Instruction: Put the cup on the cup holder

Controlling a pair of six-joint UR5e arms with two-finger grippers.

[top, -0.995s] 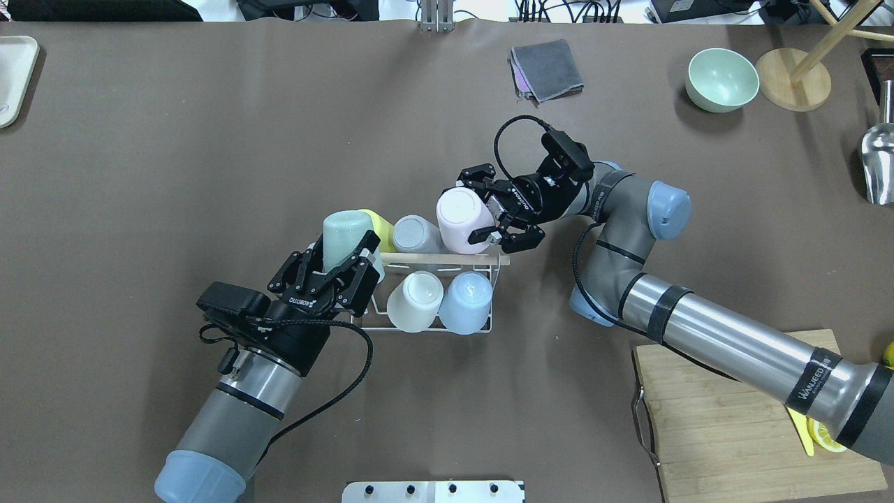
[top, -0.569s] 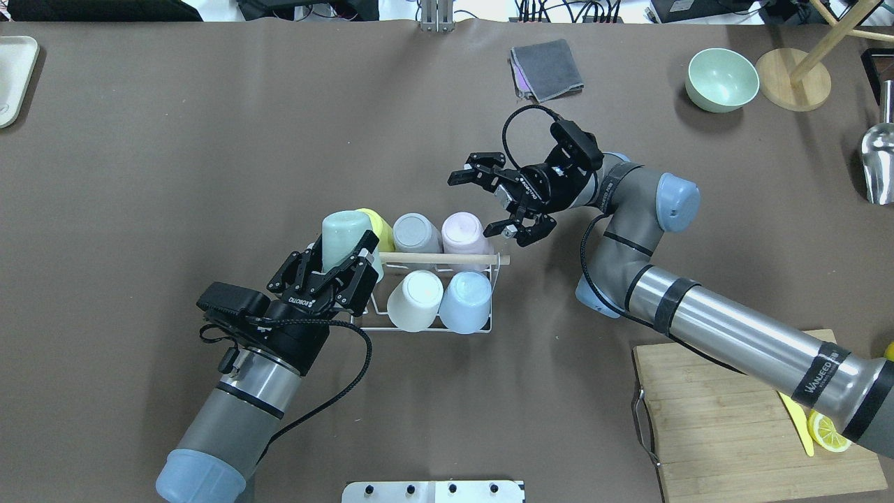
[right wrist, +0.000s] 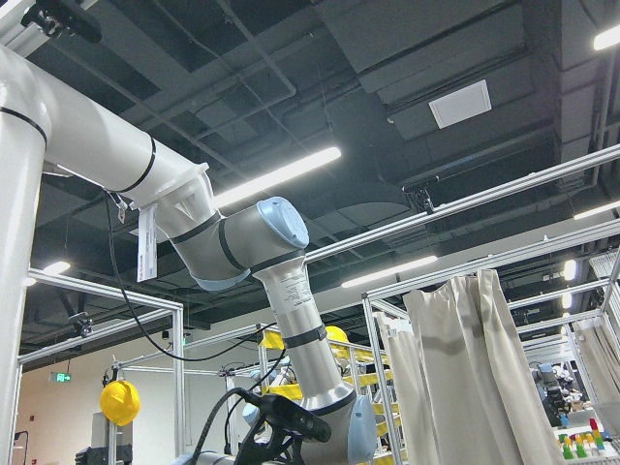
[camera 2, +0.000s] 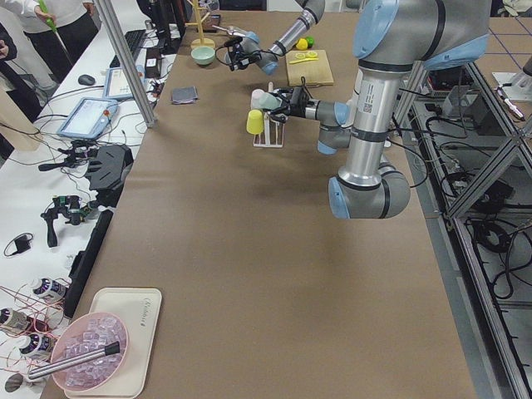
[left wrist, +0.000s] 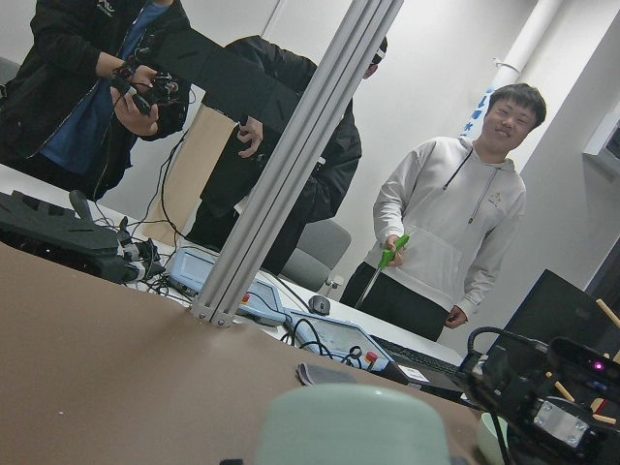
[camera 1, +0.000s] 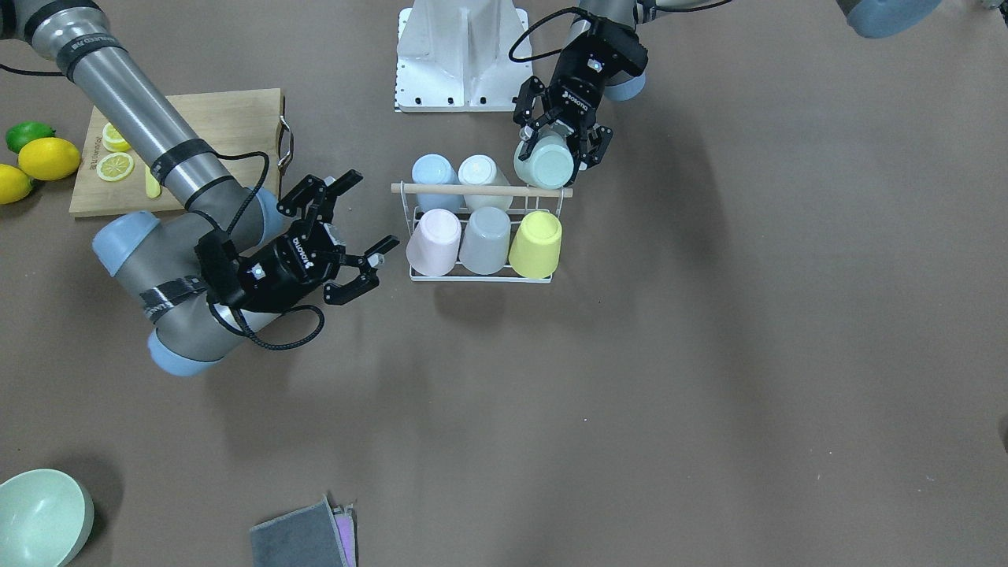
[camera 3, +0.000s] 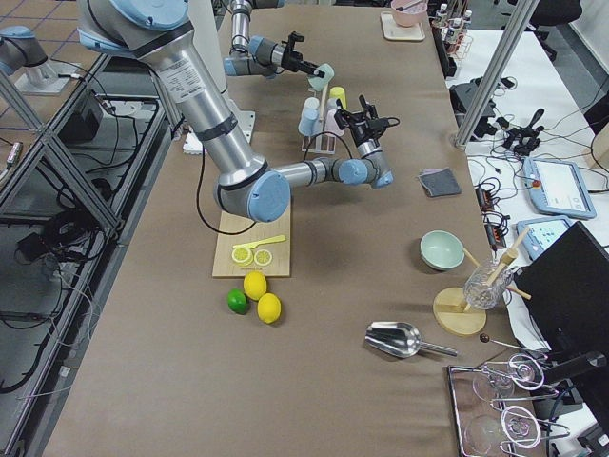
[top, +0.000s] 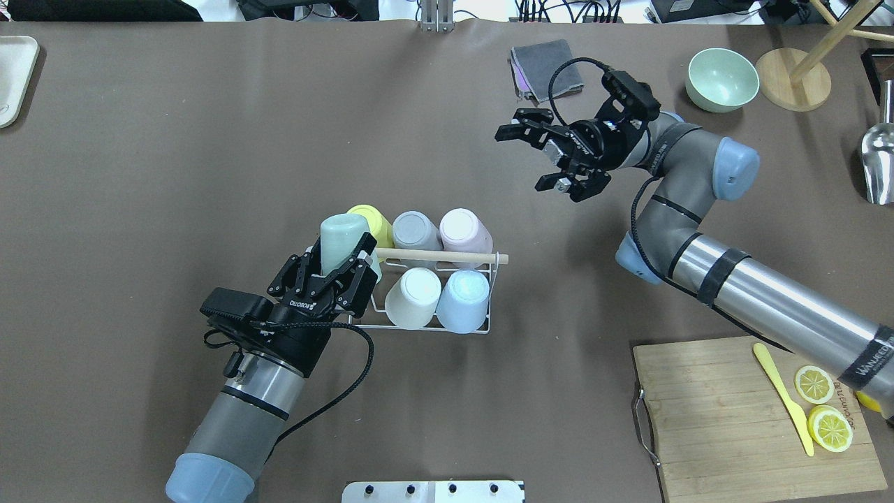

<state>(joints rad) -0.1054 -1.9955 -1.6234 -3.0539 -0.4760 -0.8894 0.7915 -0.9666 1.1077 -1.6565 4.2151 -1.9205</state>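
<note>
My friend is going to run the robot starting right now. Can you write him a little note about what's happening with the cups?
Left hand: shut on the mint cup, holding it upside down at the last free corner of the cup holder.
Right hand: open and empty, away from the holder.
Done: five cups sit upside down on the holder: yellow, grey, pink, white, blue.
Left: I can't tell if the mint cup is on its prong. Seat it, then let go.

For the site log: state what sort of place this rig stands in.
Most likely a robotics lab: aluminium framing around the table, teach pendants and wired gear on a side bench, and people standing by watching.
</note>
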